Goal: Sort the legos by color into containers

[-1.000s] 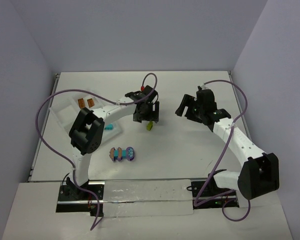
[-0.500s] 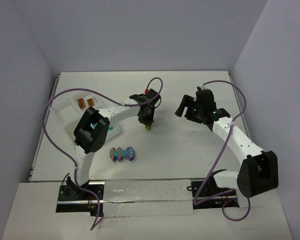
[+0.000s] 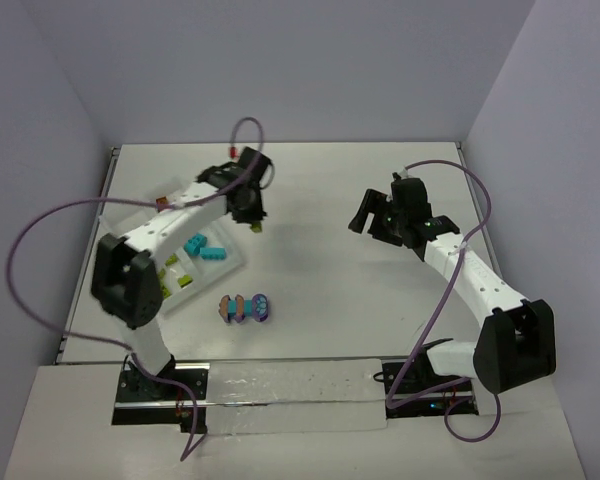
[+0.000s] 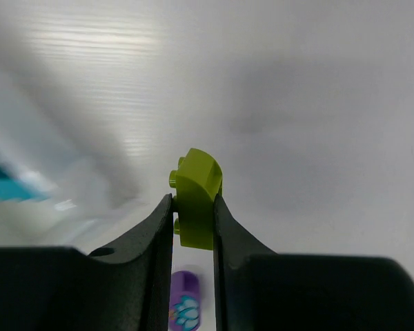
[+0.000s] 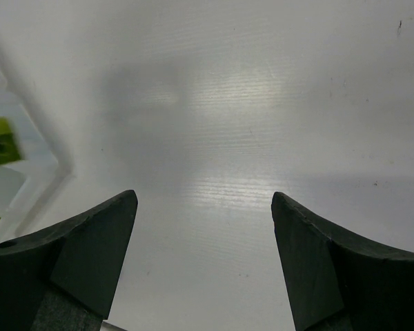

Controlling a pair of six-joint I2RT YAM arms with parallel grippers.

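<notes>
1 white table, pale lilac walls, white tray at left

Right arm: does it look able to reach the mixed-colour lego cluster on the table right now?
Probably yes. The right gripper is open and empty, nothing stands between it and the cluster, and the left gripper, holding a lime brick, is away by the tray.

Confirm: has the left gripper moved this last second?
Yes: the left gripper, holding the lime brick, swung left toward the tray; the brick cluster stayed put.
</notes>
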